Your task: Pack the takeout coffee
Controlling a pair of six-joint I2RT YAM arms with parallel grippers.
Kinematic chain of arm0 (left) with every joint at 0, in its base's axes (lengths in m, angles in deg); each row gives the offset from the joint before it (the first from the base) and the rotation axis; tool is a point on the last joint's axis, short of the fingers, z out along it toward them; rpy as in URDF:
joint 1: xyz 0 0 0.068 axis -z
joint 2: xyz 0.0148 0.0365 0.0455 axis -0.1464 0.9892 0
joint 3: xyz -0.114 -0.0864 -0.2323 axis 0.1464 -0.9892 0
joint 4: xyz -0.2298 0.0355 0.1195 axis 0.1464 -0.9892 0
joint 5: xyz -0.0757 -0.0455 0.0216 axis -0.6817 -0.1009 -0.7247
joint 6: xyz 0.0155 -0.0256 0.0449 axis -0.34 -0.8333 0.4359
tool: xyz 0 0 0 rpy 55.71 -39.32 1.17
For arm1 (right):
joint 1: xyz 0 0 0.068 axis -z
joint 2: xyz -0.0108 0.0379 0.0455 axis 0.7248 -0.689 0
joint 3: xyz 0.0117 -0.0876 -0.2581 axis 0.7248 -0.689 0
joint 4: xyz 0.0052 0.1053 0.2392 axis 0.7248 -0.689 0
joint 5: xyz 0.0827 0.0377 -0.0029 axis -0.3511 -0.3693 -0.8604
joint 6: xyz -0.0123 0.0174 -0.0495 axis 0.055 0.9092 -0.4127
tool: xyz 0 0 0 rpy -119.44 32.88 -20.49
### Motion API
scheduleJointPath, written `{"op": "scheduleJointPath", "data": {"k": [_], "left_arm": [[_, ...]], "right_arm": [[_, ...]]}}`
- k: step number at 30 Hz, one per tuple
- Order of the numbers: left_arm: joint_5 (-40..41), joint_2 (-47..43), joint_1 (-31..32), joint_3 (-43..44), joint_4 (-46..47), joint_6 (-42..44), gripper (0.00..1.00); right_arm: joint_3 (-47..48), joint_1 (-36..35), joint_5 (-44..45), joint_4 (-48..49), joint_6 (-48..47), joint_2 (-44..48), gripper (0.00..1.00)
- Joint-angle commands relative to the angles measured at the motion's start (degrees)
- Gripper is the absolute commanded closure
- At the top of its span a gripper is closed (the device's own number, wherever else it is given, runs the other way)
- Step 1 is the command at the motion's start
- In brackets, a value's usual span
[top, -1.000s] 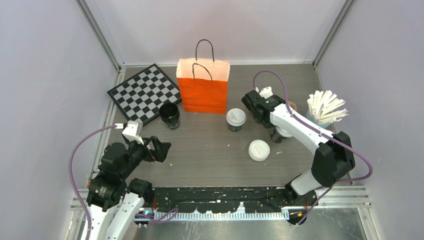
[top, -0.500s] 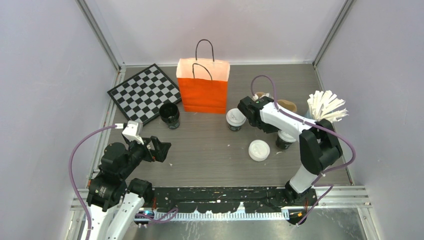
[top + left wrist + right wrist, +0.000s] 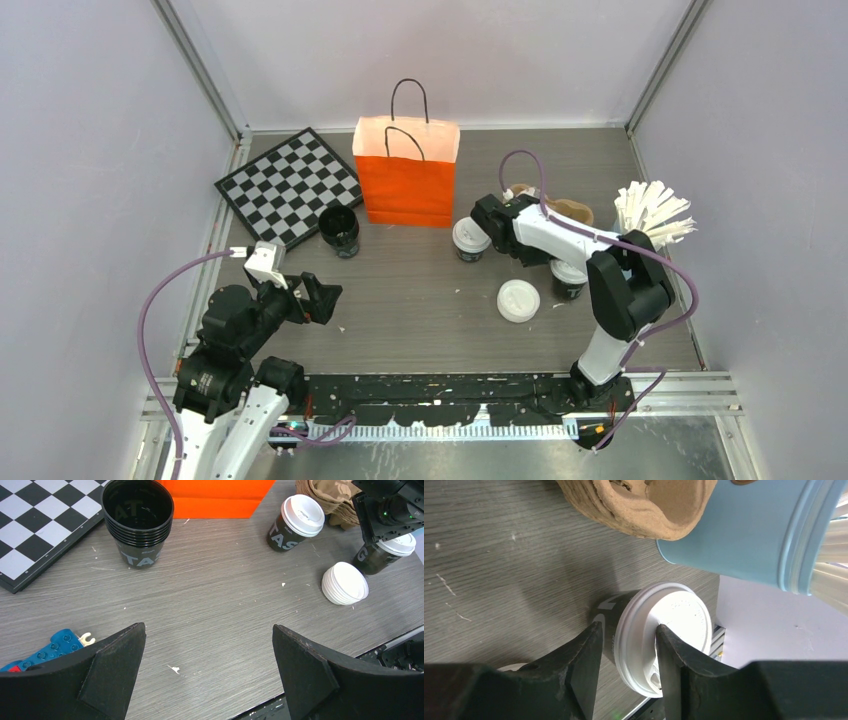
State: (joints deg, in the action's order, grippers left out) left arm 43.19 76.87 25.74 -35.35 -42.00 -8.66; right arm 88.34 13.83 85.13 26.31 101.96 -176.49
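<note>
The right claw (image 3: pixel 628 635) is about half open and holds nothing. The takeout coffee (image 3: pixel 676 607) stands on the table (image 3: pixel 499 555) right in front of it, not gripped yet. The orange paper bag (image 3: pixel 406 185) waits off to the claw's left. The left claw (image 3: pixel 207 630) is wide open and empty. I think the packing has not begun. The claw must grab the cup, lift it and drop it in.

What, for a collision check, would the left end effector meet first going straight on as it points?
Probably the bare table, between the black cup stack and the white lid stack; depth is unclear.
</note>
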Motion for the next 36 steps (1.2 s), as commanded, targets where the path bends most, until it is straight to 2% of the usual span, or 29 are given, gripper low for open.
{"op": "scheduleJointPath", "data": {"k": [1,17,29,33,36], "left_arm": [[-0.2,-0.1,-0.4,0.0,2.2,0.5,0.0],[-0.1,0.0,-0.4,0.0,2.2,0.5,0.0],[2.2,0.6,-0.4,0.7,1.2,0.1,0.0],[1.7,1.4,-0.4,0.6,1.4,0.2,0.0],[1.3,1.7,-0.6,0.6,1.8,0.1,0.0]], "right_arm": [[-0.5,0.0,-1.3,2.0,1.8,3.5,0.5],[-0.1,0.0,-2.5,1.2,1.8,9.5,0.47],[1.5,0.0,-9.2,3.6,0.2,19.6,0.44],[0.7,-0.1,-10.2,5.6,-0.2,25.8,0.35],[0.0,0.0,-14.7,8.0,-0.2,32.9,0.27]]}}
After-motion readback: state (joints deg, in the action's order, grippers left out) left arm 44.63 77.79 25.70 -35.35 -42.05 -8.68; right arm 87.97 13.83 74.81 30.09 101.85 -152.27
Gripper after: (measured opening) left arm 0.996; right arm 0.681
